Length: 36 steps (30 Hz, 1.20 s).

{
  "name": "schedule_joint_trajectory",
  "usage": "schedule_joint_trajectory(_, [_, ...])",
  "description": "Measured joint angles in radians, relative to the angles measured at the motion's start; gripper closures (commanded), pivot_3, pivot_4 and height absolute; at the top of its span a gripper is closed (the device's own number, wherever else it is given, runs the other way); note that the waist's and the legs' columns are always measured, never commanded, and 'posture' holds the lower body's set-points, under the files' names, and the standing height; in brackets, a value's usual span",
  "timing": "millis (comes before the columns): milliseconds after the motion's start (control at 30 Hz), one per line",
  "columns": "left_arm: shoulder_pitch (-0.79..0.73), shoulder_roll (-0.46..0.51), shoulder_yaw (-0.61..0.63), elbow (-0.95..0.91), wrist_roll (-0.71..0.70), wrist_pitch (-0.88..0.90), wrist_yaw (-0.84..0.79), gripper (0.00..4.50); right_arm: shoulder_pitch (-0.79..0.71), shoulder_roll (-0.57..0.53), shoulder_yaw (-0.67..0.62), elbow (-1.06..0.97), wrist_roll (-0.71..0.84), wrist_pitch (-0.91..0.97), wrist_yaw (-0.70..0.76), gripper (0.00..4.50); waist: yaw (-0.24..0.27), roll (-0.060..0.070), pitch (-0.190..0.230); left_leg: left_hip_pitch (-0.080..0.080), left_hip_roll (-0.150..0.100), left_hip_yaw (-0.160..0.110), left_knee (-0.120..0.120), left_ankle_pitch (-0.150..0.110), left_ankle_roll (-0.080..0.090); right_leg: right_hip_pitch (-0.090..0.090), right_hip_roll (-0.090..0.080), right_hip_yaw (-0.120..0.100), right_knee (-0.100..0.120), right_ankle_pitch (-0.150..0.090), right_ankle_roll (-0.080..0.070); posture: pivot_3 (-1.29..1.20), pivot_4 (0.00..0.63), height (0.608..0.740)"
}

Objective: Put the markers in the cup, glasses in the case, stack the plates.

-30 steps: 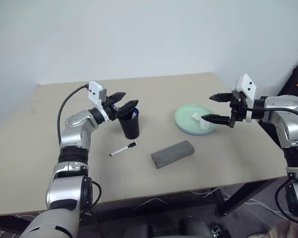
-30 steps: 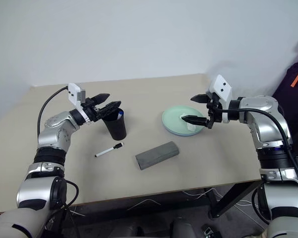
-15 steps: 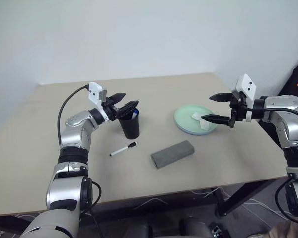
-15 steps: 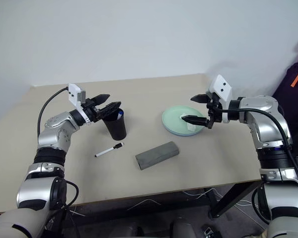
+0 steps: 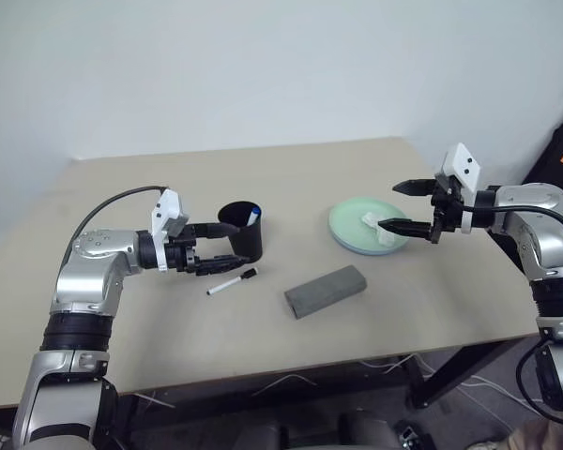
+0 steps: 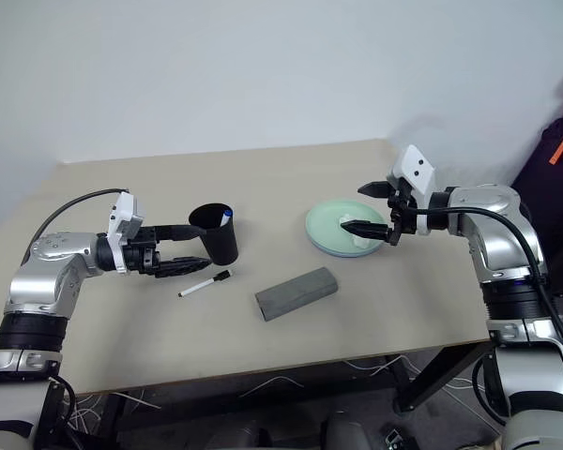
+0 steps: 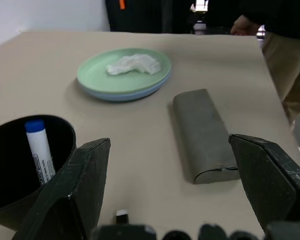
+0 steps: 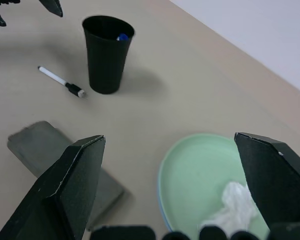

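Retreating from cup (image 5: pixel 243 230), left gripper (image 5: pixel 221 247) apart, empty; blue marker (image 7: pixel 40 149) inside; black marker (image 5: pixel 232 282) beside cup next. Right gripper (image 5: pixel 401 206) apart.

No readable text or labels anywhere

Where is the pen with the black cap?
The black-capped marker lies flat on the table, in front of the black cup, between the left tool and the grey case.
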Motion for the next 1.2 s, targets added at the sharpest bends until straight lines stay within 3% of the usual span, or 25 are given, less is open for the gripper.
schedule_joint_trajectory(300, [-0.002, 0.007, -0.058, 0.008, 0.067, 0.01, 0.041, 0.49, 0.0, 0.0, 0.0, 0.0, 0.0, 0.0, 0.0, 0.0, -0.002, 0.0, 0.0, 0.0, 0.0, 0.0, 0.0, 0.0, 0.001, 0.0, 0.001, 0.0, 0.0, 0.0, 0.0, 0.0, 0.0, 0.727])
schedule_joint_trajectory(667, [-0.089, 0.007, -0.226, 0.196, 0.3, -0.034, 0.141, 0.49, -0.001, 0.004, 0.0, 0.001, -0.001, 0.0, 0.0, 0.0, 0.0, 0.0, 0.0, 0.0, 0.0, 0.0, 0.0, 0.0, 0.001, 0.0, 0.001, 0.0, 0.0, 0.0, 0.0, 0.0, 0.0, 0.727])
schedule_joint_trajectory(1200, [-0.181, -0.059, -0.316, 0.386, 0.448, -0.043, 0.185, 0.49, 0.001, 0.004, 0.0, -0.004, 0.0, 0.001, -0.009, 0.0, -0.001, 0.0, 0.0, -0.001, 0.0, 0.0, 0.0, 0.0, 0.001, -0.001, 0.001, 0.0, 0.0, 0.0, 0.0, 0.0, 0.0, 0.727])
